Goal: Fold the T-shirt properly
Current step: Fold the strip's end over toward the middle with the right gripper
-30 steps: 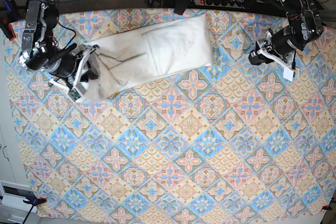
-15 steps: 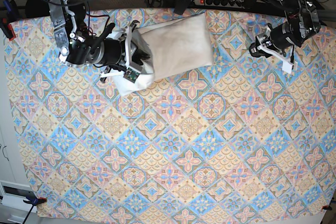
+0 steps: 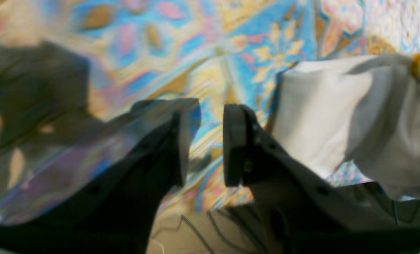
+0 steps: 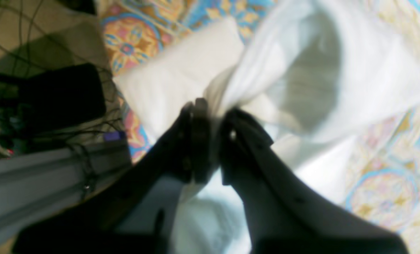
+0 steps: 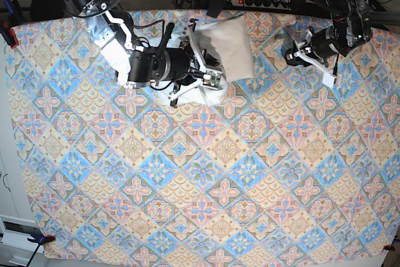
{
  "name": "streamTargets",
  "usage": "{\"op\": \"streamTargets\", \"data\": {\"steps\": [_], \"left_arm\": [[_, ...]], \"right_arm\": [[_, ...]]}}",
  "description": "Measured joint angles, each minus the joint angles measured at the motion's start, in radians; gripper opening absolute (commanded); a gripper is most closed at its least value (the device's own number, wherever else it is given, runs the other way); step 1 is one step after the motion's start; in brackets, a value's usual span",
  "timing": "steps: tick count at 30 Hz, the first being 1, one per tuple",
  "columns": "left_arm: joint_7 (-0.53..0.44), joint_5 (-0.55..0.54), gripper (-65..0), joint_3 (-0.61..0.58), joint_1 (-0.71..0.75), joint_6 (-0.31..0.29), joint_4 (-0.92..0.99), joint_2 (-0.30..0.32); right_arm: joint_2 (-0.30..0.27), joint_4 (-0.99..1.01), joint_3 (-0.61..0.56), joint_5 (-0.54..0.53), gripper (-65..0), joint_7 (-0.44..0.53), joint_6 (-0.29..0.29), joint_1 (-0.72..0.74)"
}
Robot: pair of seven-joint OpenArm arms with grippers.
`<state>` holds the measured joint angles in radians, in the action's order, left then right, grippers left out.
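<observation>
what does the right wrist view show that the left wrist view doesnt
Only the right wrist view shows the right gripper shut on a bunched fold of the T-shirt, with cables at the table edge. Only the left wrist view shows the left gripper, its jaws apart and holding nothing, beside the shirt. Both show white shirt fabric and the patterned tablecloth.

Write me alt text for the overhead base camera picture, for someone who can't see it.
Seen from above, the right gripper pinches a white T-shirt, bunched near the far edge of a table under a colourful tile-patterned tablecloth. The left gripper hangs beside the shirt, holding nothing.
</observation>
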<state>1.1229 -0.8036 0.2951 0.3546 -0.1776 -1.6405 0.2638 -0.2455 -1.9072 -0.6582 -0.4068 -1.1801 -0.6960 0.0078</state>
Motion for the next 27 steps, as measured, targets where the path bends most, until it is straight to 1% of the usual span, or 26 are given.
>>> {"op": "streamTargets", "data": {"steps": [2, 4, 9, 11, 14, 19, 24, 27], "left_arm": [[-0.032, 0.037, -48.7, -0.040, 0.008, 0.000, 0.000, 0.000], [-0.066, 0.068, -48.7, -0.072, 0.018, 0.000, 0.000, 0.000], [-0.087, 0.074, -48.7, -0.134, 0.027, 0.004, 0.001, -0.001], [-0.095, 0.067, -48.7, -0.136, 0.025, 0.005, 0.001, -0.003], [-0.095, 0.071, -48.7, -0.135, 0.025, 0.005, 0.001, 0.002], [-0.095, 0.071, -48.7, -0.134, 0.022, 0.005, 0.001, 0.002], [-0.095, 0.071, -48.7, -0.132, 0.022, 0.005, 0.001, 0.002], [-0.095, 0.071, -48.7, -0.134, 0.022, 0.005, 0.001, 0.002]], "right_arm": [[-0.003, 0.028, -0.027, 0.018, -61.5, 0.001, 0.000, 0.034], [-0.005, 0.055, -0.046, 0.036, -57.7, 0.000, 0.001, 0.051], [-0.004, 0.068, -0.050, 0.025, -43.1, 0.004, 0.000, 0.043], [-0.004, 0.063, -0.048, 0.023, -39.3, 0.000, 0.000, 0.045], [-0.005, 0.039, -0.032, 0.024, -39.4, 0.000, 0.000, 0.045], [-0.005, -0.011, 0.051, 0.018, -39.5, 0.004, 0.000, 0.037], [-0.003, -0.013, 0.163, 0.019, -39.5, 0.006, 0.000, -0.012], [-0.005, -0.007, 0.203, 0.034, -39.6, 0.002, -0.002, -0.013]]}}
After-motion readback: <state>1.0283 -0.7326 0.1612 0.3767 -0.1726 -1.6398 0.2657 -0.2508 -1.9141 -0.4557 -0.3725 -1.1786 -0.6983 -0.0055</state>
